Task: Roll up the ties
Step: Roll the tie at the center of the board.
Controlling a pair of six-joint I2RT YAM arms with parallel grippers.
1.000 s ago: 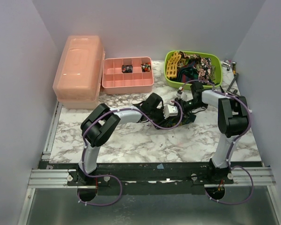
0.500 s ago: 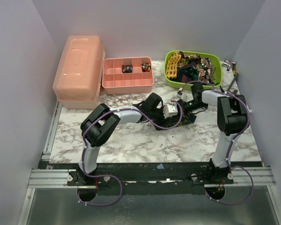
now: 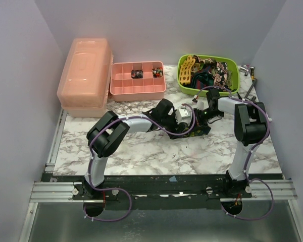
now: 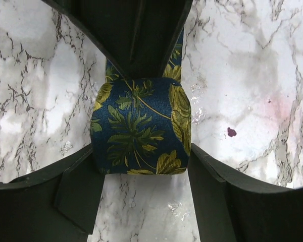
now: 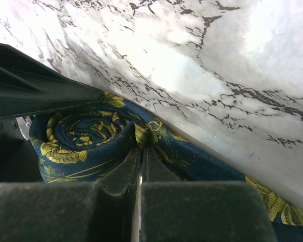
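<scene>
A dark navy tie with yellow-green leaves (image 4: 140, 126) is wound into a roll on the marble table (image 3: 141, 151). My left gripper (image 4: 141, 169) is opening around the roll, one finger against each side. My right gripper (image 5: 141, 148) is shut on a fold of the same tie right beside the spiral end of the roll (image 5: 83, 133). A short loose tail (image 5: 272, 201) runs off to the right. In the top view both grippers meet mid-table, left gripper (image 3: 188, 121) and right gripper (image 3: 198, 116), with the tie (image 3: 197, 130) under them. More ties (image 3: 212, 70) lie in the green basket.
A green basket (image 3: 183, 80) stands at the back right, a pink compartment tray (image 3: 122, 91) at the back centre, and a pink lidded box (image 3: 86, 73) at the back left. Small tools (image 3: 250, 70) lie by the right wall.
The left gripper has turned and shifted slightly toward the back with the roll. The loose tie on the table in front of the grippers has become shorter. The right gripper has moved down and closed.
</scene>
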